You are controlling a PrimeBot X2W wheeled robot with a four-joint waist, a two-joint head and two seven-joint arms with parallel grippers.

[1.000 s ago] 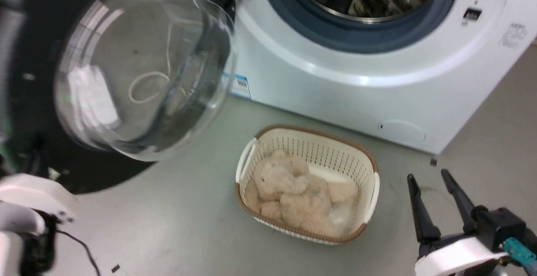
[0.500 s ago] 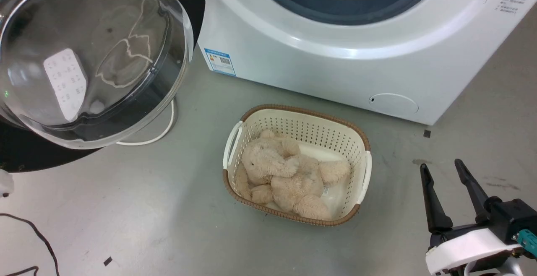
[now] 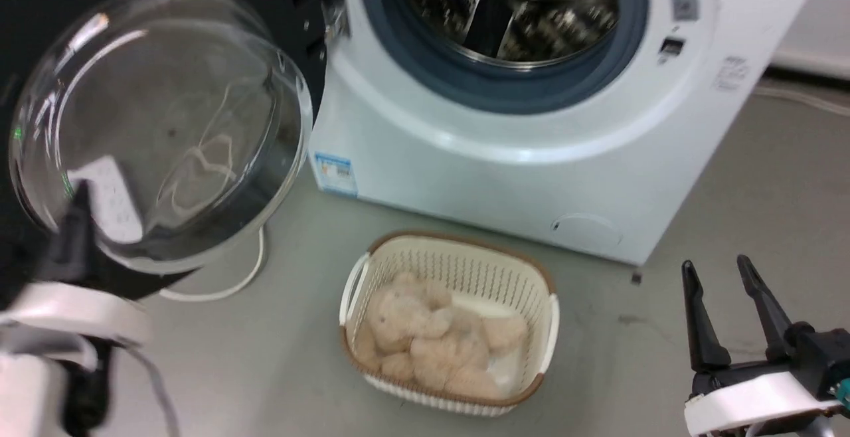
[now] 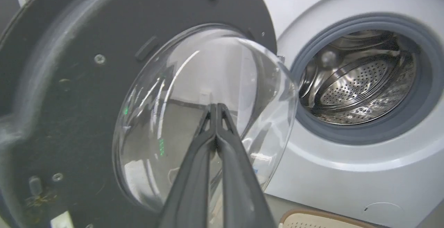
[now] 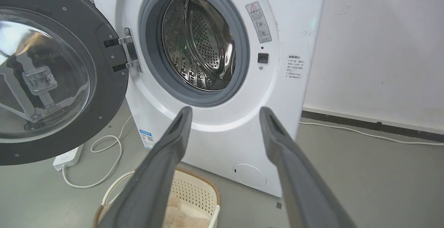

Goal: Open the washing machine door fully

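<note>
Standing wide open: door [image 5: 109, 82]. Left gripper [image 4: 215, 107], fingers pinched together, empty, points at its glass bowl [image 4: 156, 117]; risk: a push may skid off the bowl. Right gripper [image 5: 224, 109]: spread apart, empty.

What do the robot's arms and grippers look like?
Both the left gripper and right gripper have two long, tapering dark grey fingers. The right one sits on a black block with a white wrist collar and a teal connector.

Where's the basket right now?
In the head view the basket sits on the floor at lower centre, in front of the washing machine, to the right of the open door.
</note>
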